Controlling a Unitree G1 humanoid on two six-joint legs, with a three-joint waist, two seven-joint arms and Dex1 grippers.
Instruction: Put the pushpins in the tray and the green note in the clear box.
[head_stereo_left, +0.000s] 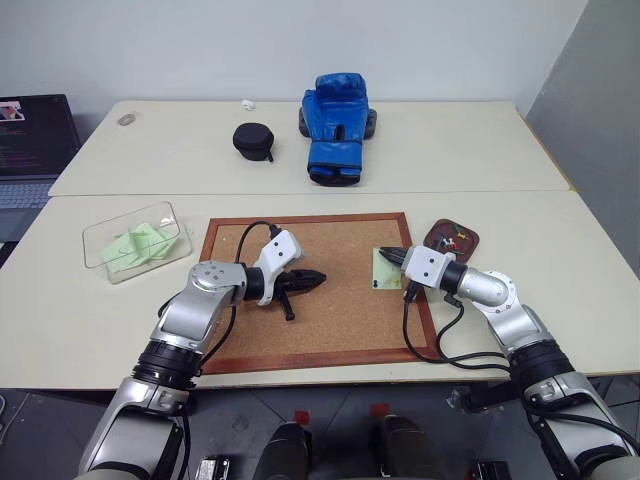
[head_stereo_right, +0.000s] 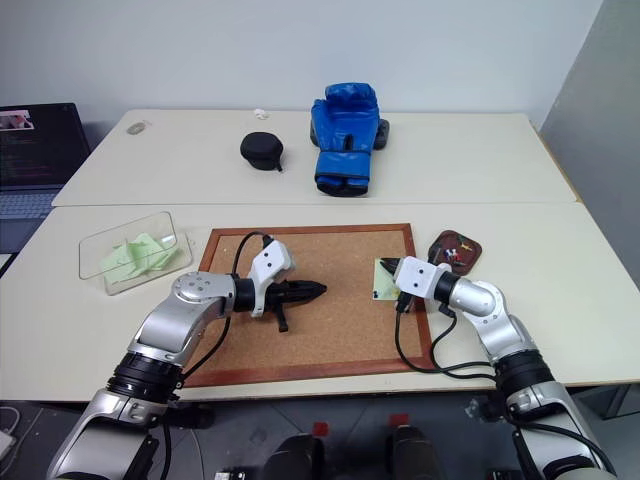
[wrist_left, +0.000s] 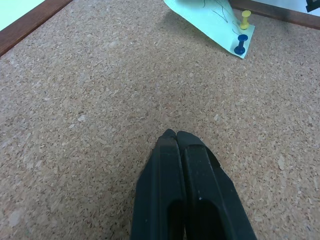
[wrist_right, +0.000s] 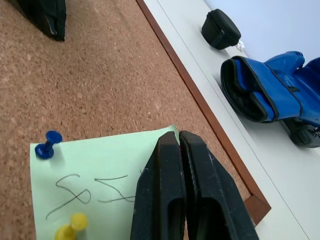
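Note:
The green note lies at the right edge of the cork board. A blue pushpin and a yellow pushpin hold one end of it. My right gripper is shut, its tips at the note's far corner, which curls up off the cork. I cannot tell whether paper is pinched. My left gripper is shut and holds nothing, hovering over bare cork mid-board. The dark brown tray, just right of the board, holds several pushpins. The clear box stands to the board's left.
Loose pale green slips lie inside the clear box. On the far table sit a black round zip case and a blue boxing glove. A laptop is at the far left. Black cables loop from both wrists over the board.

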